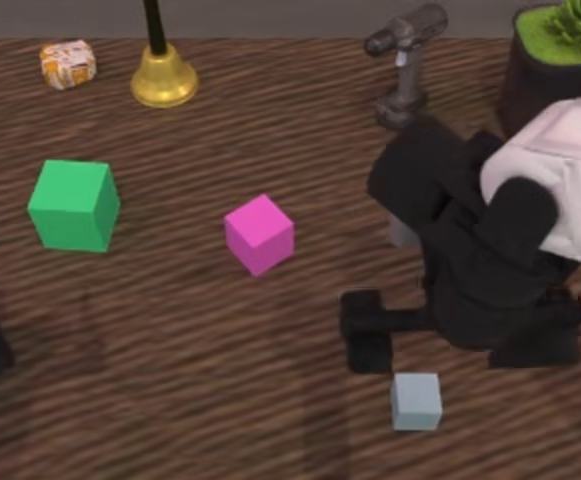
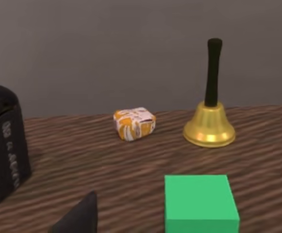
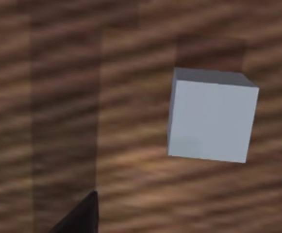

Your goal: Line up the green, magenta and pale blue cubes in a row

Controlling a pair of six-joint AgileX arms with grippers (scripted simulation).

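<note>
Top view, cubes: green cube well left of the magenta cube; pale blue cube right of it, nearer the table's front.
Top view, right gripper: just above the blue cube, touching nothing; how far open, cannot tell.
Left wrist view: left gripper parked near green cube; opening unclear.
Right wrist view: blue cube free on the table.
Handling: likely light, rigid, matte; grip opposite flat faces.
</note>
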